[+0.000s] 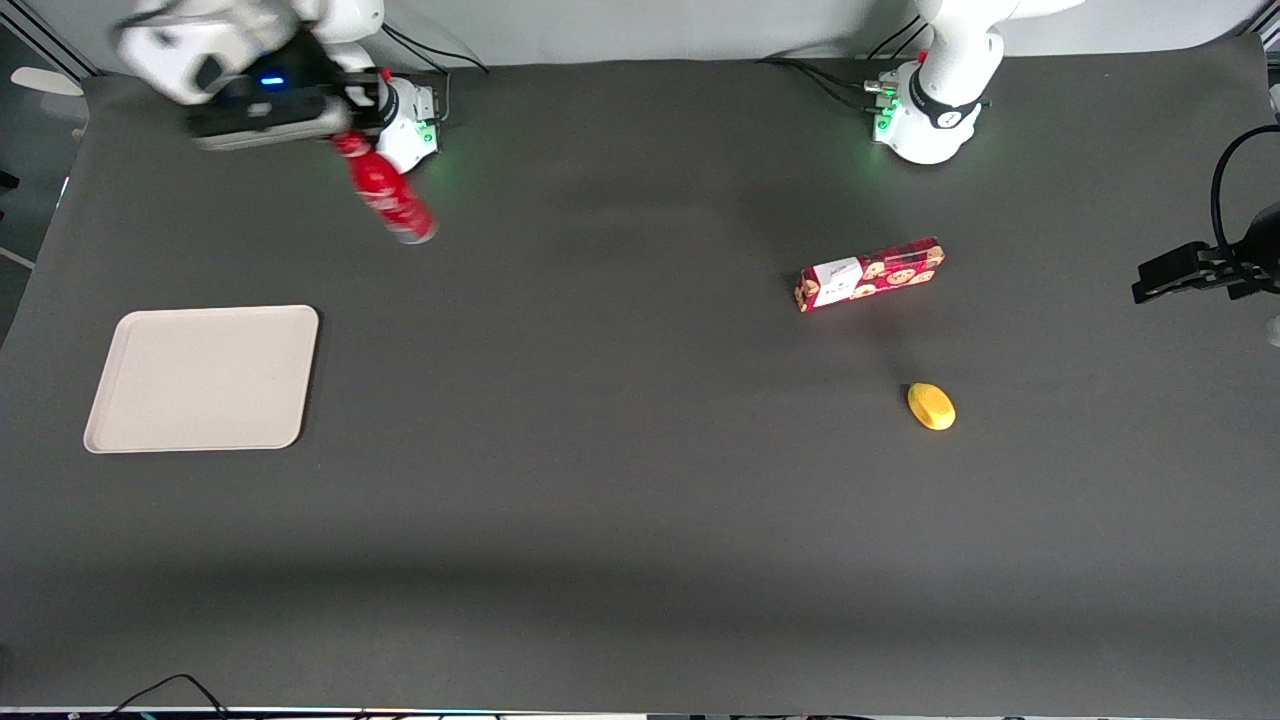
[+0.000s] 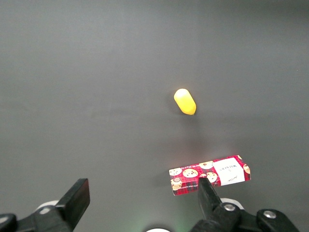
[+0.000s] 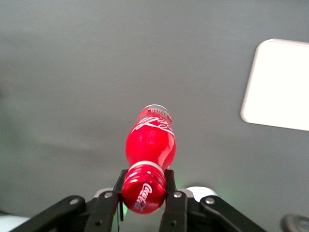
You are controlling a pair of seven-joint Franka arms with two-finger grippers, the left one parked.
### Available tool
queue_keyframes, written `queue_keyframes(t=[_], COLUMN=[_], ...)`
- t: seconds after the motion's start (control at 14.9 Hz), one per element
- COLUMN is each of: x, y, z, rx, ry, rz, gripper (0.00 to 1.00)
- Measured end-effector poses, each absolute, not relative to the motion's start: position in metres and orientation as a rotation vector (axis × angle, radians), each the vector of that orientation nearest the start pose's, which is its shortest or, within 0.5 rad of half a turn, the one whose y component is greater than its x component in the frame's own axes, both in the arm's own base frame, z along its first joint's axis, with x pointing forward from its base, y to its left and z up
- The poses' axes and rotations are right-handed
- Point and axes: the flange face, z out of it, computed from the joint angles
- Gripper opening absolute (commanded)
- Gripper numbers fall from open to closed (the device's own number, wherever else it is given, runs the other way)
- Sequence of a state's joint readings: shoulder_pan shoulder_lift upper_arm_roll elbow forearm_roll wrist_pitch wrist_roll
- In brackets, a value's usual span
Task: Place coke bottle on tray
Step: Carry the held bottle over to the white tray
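Note:
My gripper hangs high over the table near the working arm's base, shut on the red cap of the coke bottle. The bottle dangles tilted from the fingers, its silvery base lowest, clear of the table. In the right wrist view the cap sits clamped between the two black fingers and the bottle body points away from the camera. The cream tray lies flat with nothing on it, nearer the front camera than the gripper, at the working arm's end of the table; its corner shows as the tray.
A red cookie box and a yellow lemon-like object lie toward the parked arm's end of the table; both also appear as the box and the yellow object. A black camera mount stands at that table edge.

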State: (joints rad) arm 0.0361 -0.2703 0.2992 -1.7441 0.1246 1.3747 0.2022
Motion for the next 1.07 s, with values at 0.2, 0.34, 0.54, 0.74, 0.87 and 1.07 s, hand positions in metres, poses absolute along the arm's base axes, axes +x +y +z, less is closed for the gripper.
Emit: queue_keyframes(t=[0.2, 0.34, 0.54, 0.74, 0.87, 1.07], x=[0.429, 0.435, 0.44, 0.449, 0.452, 0.459], y=[0.07, 0.012, -0.069, -0.164, -0.225, -0.274], z=[0.662, 0.653, 0.632, 0.593, 0.548, 0.475], rx=[-3.146, -3.183, -3.214, -3.204, -3.194, -3.199], ry=[-0.311, -0.357, -0.428, -0.541, -0.611, -0.678], rz=[0.272, 0.34, 0.431, 0.379, 0.329, 0.334], gripper=[0.15, 0.15, 0.15, 0.15, 0.15, 0.15])
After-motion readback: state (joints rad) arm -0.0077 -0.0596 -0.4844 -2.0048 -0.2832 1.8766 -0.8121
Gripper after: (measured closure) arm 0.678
